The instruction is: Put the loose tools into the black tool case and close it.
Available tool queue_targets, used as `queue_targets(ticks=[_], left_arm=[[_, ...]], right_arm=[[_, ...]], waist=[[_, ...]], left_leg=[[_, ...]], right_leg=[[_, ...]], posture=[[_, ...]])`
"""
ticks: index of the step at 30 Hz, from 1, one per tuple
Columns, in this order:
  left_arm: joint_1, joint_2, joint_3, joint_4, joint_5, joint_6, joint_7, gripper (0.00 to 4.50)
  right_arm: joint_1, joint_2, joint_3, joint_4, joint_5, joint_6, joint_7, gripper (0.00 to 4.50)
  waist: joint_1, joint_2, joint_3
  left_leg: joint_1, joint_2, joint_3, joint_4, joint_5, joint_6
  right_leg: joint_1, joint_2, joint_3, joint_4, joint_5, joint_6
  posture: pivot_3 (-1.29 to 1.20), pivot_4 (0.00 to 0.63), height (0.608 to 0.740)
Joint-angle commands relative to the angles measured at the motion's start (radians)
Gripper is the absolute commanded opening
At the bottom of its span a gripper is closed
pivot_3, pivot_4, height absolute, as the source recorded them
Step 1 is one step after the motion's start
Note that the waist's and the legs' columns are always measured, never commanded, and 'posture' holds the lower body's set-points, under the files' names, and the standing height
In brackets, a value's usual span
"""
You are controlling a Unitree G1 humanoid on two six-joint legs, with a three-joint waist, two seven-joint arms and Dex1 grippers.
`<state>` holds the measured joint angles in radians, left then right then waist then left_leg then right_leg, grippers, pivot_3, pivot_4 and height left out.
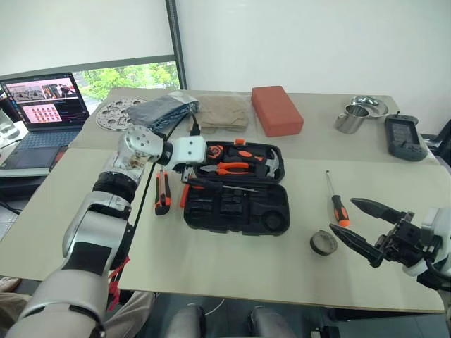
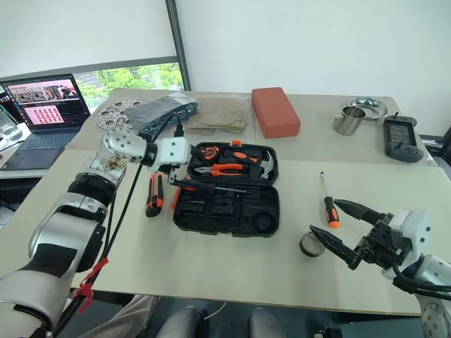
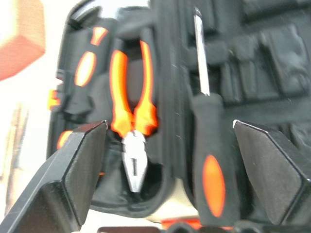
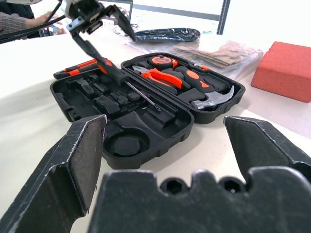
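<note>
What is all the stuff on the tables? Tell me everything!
tool case: one, black, open, table middle
pliers: one, orange, in case's far half
hammer: one, steel, in case's far half
screwdriver: one, black and orange, lying in case
second screwdriver: one, orange and black, right of case
utility knife: one, orange and black, left of case
tape roll: one, dark, near second screwdriver
block: one, red-orange, far side
metal cup: one, silver, far right
laptop: one, far left
left end effector: open, over case
right end effector: open, near tape roll
</note>
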<state>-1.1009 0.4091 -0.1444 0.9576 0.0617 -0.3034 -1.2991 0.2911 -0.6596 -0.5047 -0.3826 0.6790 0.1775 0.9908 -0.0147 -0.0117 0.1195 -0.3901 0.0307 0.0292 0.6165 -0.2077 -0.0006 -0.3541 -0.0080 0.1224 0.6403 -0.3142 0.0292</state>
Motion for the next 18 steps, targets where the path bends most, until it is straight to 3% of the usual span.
queue_targets(ticks=[1,7,8,18], left_arm=[[-0.005,-0.037,0.103,0.004,-0.154,0.103,-0.046,2.58],[0.058,-0.035,0.116,0.074,-0.167,0.077,-0.086,0.24],[0.061,-0.036,0.116,0.085,-0.164,0.073,-0.087,0.01],[0.073,-0.045,0.071,0.229,-0.066,-0.012,-0.009,0.01]], right_arm=[[-0.005,0.008,-0.017,-0.024,-0.001,-0.033,-0.005,4.5],[0.002,0.016,-0.019,-0.03,-0.004,-0.035,-0.006,4.5],[0.003,0.016,-0.02,-0.031,-0.004,-0.035,-0.005,4.5],[0.009,0.013,-0.034,-0.024,-0.003,-0.04,0.006,4.5]], waist=[[0.0,0.0,0.0],[-0.015,-0.001,0.0],[-0.016,-0.001,0.001],[-0.01,0.0,0.001]], left_leg=[[0.0,0.0,0.0,0.0,0.0,0.0],[0.001,0.0,-0.001,-0.001,0.0,0.0],[0.001,0.0,-0.001,0.0,0.0,0.0],[0.0,0.0,-0.002,0.001,0.0,0.0]], right_leg=[[0.0,0.0,0.0,0.0,0.0,0.0],[0.0,0.001,0.0,0.001,0.0,0.0],[0.0,0.001,0.0,0.002,0.0,0.0],[0.0,0.001,0.0,0.001,0.0,0.0]], posture=[[0.0,0.15,0.74],[0.0,0.15,0.74],[0.0,0.15,0.74],[0.0,0.15,0.74]])
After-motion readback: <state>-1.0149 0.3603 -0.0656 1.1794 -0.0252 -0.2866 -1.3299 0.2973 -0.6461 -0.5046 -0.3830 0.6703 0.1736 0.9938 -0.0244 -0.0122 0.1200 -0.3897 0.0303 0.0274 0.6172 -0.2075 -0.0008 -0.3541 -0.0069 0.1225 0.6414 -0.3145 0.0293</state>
